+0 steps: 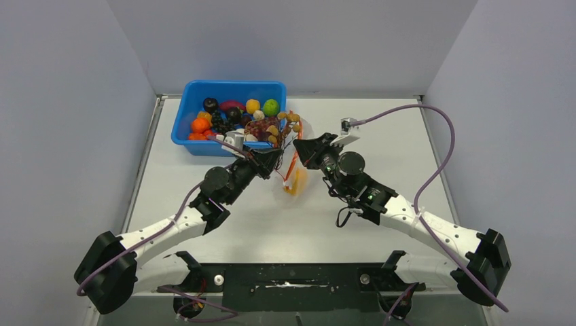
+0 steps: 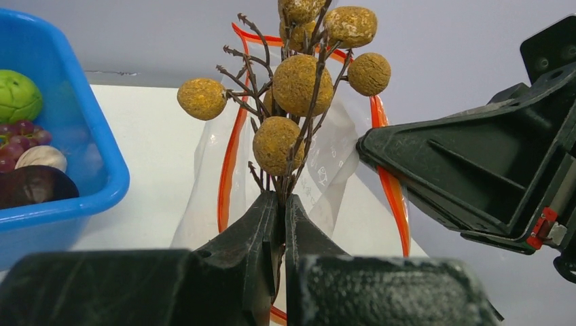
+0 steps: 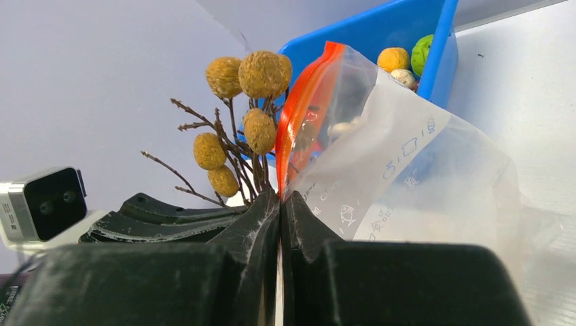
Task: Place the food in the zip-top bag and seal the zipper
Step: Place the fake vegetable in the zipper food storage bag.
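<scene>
My left gripper (image 2: 282, 197) is shut on the dark stem of a sprig of yellow balls (image 2: 301, 85), held in front of the open mouth of the clear zip-top bag (image 2: 326, 159). The sprig also shows in the top view (image 1: 285, 122) and the right wrist view (image 3: 255, 102). My right gripper (image 3: 280, 197) is shut on the bag's red-orange zipper (image 3: 302, 112) edge and holds the bag (image 3: 414, 176) up off the table. In the top view both grippers meet at the bag (image 1: 295, 178), left gripper (image 1: 272, 159), right gripper (image 1: 306, 151). The zipper (image 2: 231, 153) rings the mouth.
A blue bin (image 1: 193, 102) with several toy fruits stands at the back left, just beyond the left gripper; it shows in the left wrist view (image 2: 102, 142) and right wrist view (image 3: 407, 27). Purple cables (image 1: 435, 115) arc over the right side.
</scene>
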`<move>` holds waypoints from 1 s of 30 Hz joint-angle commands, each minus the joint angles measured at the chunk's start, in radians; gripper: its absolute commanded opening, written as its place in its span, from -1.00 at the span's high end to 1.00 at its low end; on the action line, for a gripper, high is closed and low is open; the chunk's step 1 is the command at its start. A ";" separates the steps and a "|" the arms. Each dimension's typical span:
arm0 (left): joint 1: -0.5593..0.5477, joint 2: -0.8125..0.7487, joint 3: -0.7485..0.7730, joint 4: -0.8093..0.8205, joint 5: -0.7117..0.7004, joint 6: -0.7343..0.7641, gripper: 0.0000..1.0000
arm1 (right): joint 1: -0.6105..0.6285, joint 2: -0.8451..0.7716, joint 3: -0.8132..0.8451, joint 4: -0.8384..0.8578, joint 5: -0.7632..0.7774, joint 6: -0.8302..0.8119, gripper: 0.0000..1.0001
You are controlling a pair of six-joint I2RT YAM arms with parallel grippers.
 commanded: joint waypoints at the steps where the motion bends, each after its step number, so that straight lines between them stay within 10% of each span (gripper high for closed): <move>1: -0.012 -0.020 0.022 -0.023 -0.011 -0.034 1.00 | -0.008 -0.020 0.011 0.092 0.044 0.007 1.00; 30: -0.047 -0.031 0.079 -0.320 -0.001 0.050 1.00 | -0.014 -0.010 -0.047 0.229 0.085 -0.023 1.00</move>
